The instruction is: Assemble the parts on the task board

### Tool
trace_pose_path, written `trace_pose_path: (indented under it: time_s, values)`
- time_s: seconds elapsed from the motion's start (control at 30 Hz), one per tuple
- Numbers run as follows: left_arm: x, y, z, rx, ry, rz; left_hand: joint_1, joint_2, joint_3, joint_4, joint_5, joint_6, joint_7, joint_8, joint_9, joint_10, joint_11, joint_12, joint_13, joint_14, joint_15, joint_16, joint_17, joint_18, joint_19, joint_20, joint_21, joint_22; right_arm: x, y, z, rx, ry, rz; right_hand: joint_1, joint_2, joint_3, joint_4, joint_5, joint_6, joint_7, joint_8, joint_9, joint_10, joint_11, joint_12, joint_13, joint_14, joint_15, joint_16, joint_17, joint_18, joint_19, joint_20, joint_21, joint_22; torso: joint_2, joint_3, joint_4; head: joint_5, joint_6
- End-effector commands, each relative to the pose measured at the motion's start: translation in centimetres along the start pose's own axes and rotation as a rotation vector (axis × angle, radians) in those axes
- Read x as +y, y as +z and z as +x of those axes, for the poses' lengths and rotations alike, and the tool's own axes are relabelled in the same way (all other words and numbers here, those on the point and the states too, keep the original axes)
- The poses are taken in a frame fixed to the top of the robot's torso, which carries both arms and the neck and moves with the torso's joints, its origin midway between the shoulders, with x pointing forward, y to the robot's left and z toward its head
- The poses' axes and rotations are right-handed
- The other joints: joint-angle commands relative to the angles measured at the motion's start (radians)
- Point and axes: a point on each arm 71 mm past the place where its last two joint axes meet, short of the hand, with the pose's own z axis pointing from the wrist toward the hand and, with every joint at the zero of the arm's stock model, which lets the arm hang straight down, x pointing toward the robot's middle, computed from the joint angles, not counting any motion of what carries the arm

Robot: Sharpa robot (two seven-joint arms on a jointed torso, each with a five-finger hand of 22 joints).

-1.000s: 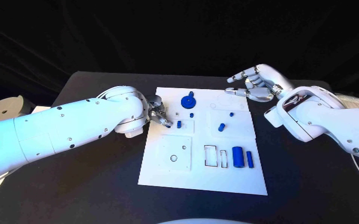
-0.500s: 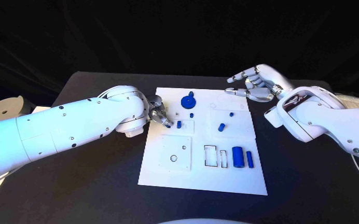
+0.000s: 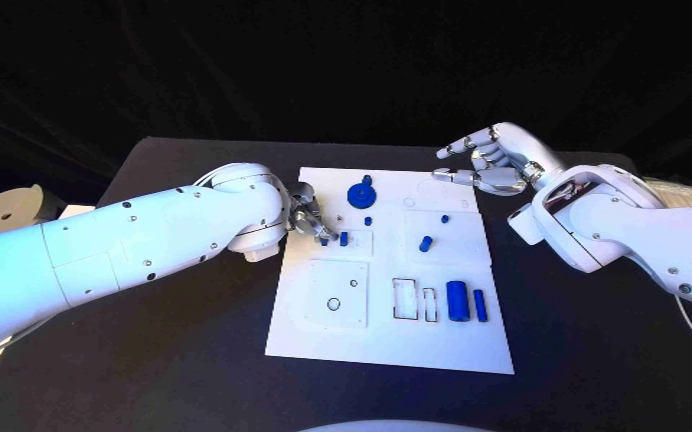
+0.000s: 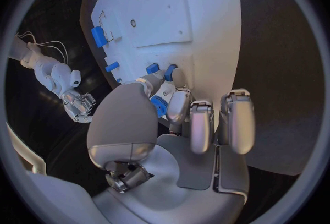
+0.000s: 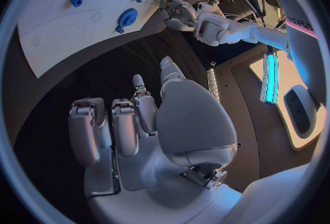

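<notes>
The white task board (image 3: 389,347) lies in the middle of the black surface (image 3: 188,352). On its near part, two long blue parts (image 3: 459,301) lie side by side, just beside some empty slots. Farther back, the left hand (image 3: 307,219) reaches over the board's left edge, and its fingertips (image 4: 177,77) are at a small blue part (image 3: 345,239) (whether it touches or grips it, I cannot tell). A round blue gear (image 3: 362,193) sits near the far edge. The right hand (image 3: 493,162) hovers past the far right corner, fingers apart, holding nothing.
</notes>
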Motion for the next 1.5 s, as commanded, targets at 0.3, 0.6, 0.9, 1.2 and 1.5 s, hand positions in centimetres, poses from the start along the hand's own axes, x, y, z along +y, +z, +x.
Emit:
trace_pose_path:
  time_s: [0.3,0.6,0.9,1.2,1.5]
  values:
    - [0.3,0.5,1.1,0.061,0.019,-0.01,-0.022,0.0,-0.021,0.012,0.004,-0.001,-0.003,-0.003,0.001,0.004,-0.004,0.01,0.005,0.103,-0.01,0.003,0.263,-0.015,0.046,-0.009,0.006,0.14,0.1,0.0,0.1,0.015,0.0,-0.008,-0.005,0.01,-0.008,0.001,0.002,0.0,0.001,0.0,0.001,-0.007,0.003,-0.004,0.1,0.097,0.001,-0.004,0.228,0.004,0.066,0.004,-0.006,0.19,-0.001,-0.0005,0.0016,-0.001,0.001]
    - [0.6,0.4,1.0,0.058,0.016,-0.014,-0.063,-0.021,-0.081,0.045,0.005,0.011,-0.007,0.007,0.006,0.013,-0.007,0.023,0.016,0.103,-0.013,0.003,0.263,-0.018,0.052,-0.011,0.013,0.151,0.1,0.0,0.1,0.015,0.0,-0.008,-0.008,0.011,-0.011,0.003,0.003,0.0,0.001,0.0,0.001,-0.007,0.003,-0.004,0.099,0.097,0.001,-0.004,0.227,0.004,0.066,0.004,-0.006,0.19,-0.001,-0.0018,0.0012,-0.003,0.002]
    - [1.0,0.3,0.8,0.047,0.005,-0.017,-0.081,-0.019,-0.179,0.095,0.006,0.019,-0.009,0.016,0.01,0.021,-0.009,0.033,0.026,0.103,-0.015,0.003,0.263,-0.02,0.057,-0.013,0.019,0.161,0.0,-0.1,0.1,0.016,0.0,-0.008,-0.01,0.011,-0.013,0.005,0.003,0.0,0.001,0.0,0.001,-0.007,0.003,-0.004,0.1,0.097,0.001,-0.004,0.228,0.004,0.066,0.004,-0.006,0.19,0.0,-0.0017,0.0025,-0.003,0.001]
    - [1.1,0.1,0.7,0.034,-0.006,-0.016,-0.08,-0.015,-0.194,0.101,0.007,0.022,-0.01,0.018,0.011,0.023,-0.01,0.037,0.029,0.103,-0.015,0.003,0.263,-0.021,0.059,-0.013,0.023,0.166,0.0,-0.1,0.2,0.017,0.0,-0.009,-0.012,0.012,-0.015,0.006,0.004,0.0,0.001,0.0,0.001,-0.007,0.003,-0.004,0.099,0.097,0.001,-0.005,0.227,0.004,0.065,0.004,-0.007,0.189,-0.001,-0.0012,0.0017,-0.003,0.002]
    - [1.3,-0.2,0.5,0.013,-0.025,-0.01,-0.081,-0.011,-0.207,0.104,0.007,0.025,-0.012,0.02,0.011,0.025,-0.011,0.039,0.031,0.103,-0.016,0.003,0.263,-0.022,0.061,-0.013,0.025,0.169,0.0,-0.1,0.2,0.017,0.0,-0.008,-0.012,0.012,-0.015,0.006,0.004,0.0,0.001,0.0,0.001,-0.007,0.003,-0.004,0.099,0.097,0.001,-0.005,0.227,0.004,0.065,0.004,-0.007,0.189,-0.001,-0.0013,0.002,-0.003,0.001]
